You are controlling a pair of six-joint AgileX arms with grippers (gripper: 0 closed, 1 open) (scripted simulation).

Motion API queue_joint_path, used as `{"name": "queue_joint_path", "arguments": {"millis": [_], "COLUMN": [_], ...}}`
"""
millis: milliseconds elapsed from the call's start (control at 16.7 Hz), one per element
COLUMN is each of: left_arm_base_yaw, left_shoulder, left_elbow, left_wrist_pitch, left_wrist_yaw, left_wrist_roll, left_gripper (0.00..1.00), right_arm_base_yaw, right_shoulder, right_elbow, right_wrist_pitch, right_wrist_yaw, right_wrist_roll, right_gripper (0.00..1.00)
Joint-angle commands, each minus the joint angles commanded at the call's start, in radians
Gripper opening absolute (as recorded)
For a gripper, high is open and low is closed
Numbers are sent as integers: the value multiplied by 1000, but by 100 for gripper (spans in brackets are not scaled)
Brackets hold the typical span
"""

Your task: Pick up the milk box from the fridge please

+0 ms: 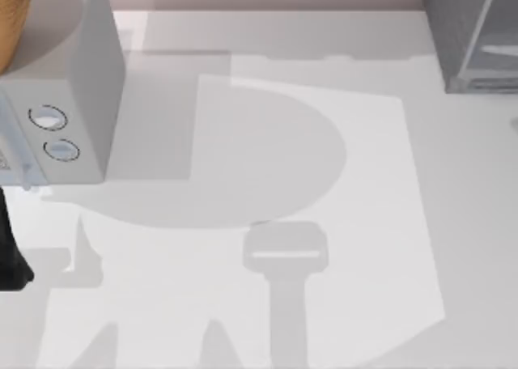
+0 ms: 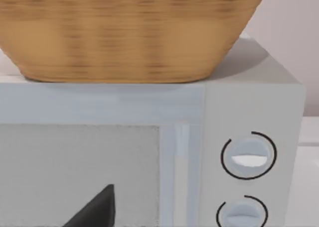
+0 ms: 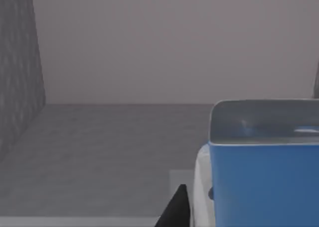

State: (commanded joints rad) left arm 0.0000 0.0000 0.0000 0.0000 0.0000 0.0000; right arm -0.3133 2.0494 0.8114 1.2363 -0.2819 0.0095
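The right gripper's dark fingertip [image 3: 175,209] sits just beside the milk box [image 3: 264,184] inside the fridge [image 1: 473,33], at two o'clock; its grip cannot be told.

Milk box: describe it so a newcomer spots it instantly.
Start at the large dark-grey fridge cabinet in the table's far right corner in the top view. Inside, on its grey floor, stands the small carton, bright blue with a white side; nothing else in there is blue.
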Motion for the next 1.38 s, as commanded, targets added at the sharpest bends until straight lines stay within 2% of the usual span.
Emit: {"name": "queue_joint_path", "arguments": {"millis": [180,420,1020,1380], "left_arm_base_yaw": [0,0,0,0], "left_shoulder": [0,0,0,0], "left_elbow": [0,0,0,0], "left_wrist_pitch": [0,0,0,0], "left_wrist_yaw": [0,0,0,0], "left_wrist_roll": [0,0,0,0], "left_gripper": [100,100,100,100], "right_arm_base_yaw": [19,61,215,294], "right_shoulder": [-94,-363,-1524,-1962], "right_elbow": [-37,-139,-568,-768], "right_wrist_pitch": [-60,-216,-863,-1167], "right_wrist_yaw": [13,49,191,264], "right_wrist_roll": [-1,-2,-2,-7], "right_gripper": [0,0,0,0]}}
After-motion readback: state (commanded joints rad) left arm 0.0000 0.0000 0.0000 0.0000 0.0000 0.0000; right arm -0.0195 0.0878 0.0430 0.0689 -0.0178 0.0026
